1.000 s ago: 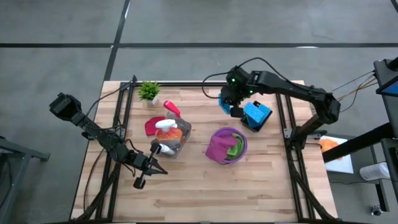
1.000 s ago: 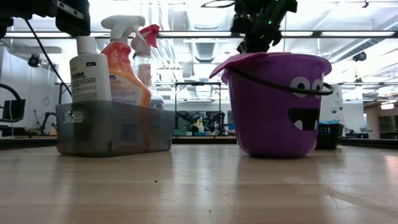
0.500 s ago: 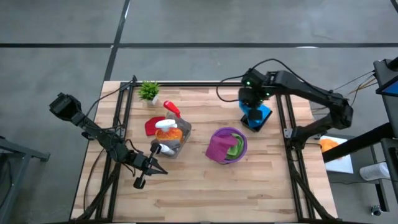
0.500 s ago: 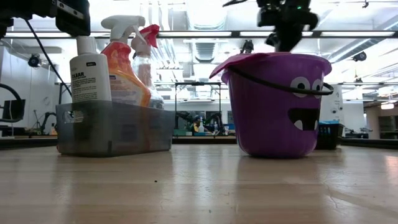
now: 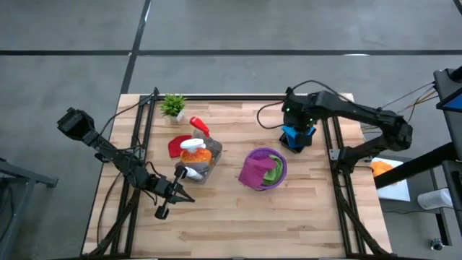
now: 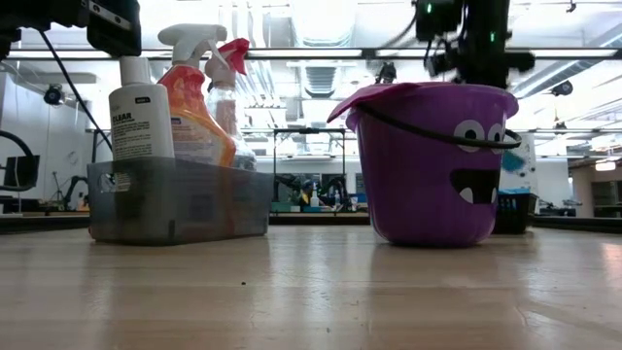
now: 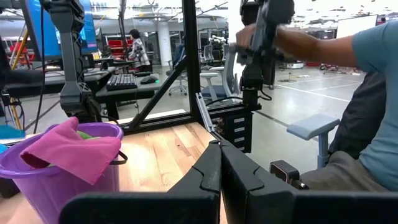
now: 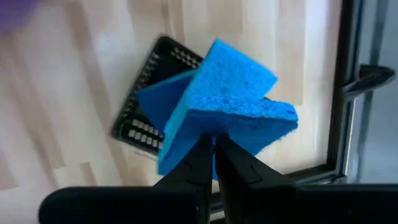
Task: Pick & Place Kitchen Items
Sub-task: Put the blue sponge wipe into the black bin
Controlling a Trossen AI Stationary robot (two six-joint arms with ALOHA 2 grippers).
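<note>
With its fingers pinched together, the right gripper hovers over the black rack gripping a blue sponge; left gripper rests closed.

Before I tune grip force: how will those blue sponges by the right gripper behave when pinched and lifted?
Probably soft: the blue sponges show a porous, foamy surface, so they would likely squash. Probably light and unlikely to roll, given flat faces. What lies in the black holder may shift when the sponge in the right gripper nudges it.
</note>
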